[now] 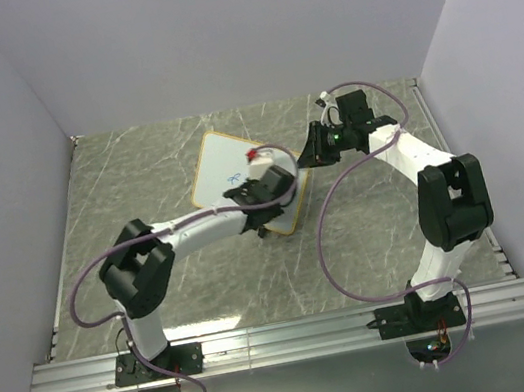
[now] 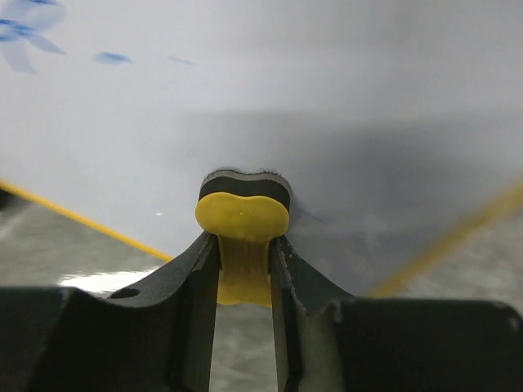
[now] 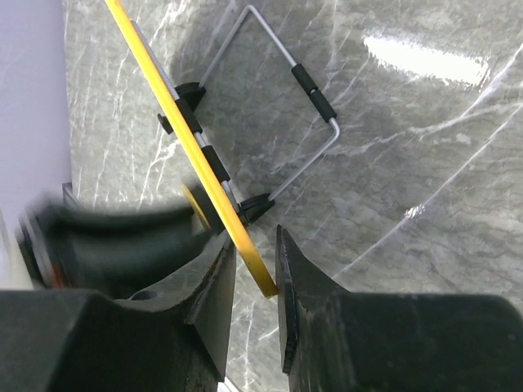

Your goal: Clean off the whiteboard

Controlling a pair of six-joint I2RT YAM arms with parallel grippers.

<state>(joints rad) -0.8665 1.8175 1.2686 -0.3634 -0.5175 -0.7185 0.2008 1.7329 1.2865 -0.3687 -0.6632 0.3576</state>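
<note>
The whiteboard (image 1: 219, 163) stands tilted at mid-table, white with a thin yellow frame, and has a small blue scribble (image 1: 233, 178). My left gripper (image 1: 263, 192) is over its lower right part, shut on a yellow eraser (image 2: 243, 216) whose black felt face presses on the board's surface (image 2: 327, 98). Blue marks (image 2: 24, 33) show at the upper left of that view. My right gripper (image 1: 311, 154) is at the board's right edge. In the right wrist view its fingers (image 3: 255, 261) stand on either side of the yellow frame (image 3: 196, 155).
The board's wire stand (image 3: 319, 106) with black feet props it up from behind on the grey marble table (image 1: 389, 224). A small red and white thing (image 1: 256, 155) sits on my left gripper's wrist. Lilac walls close in the table on three sides.
</note>
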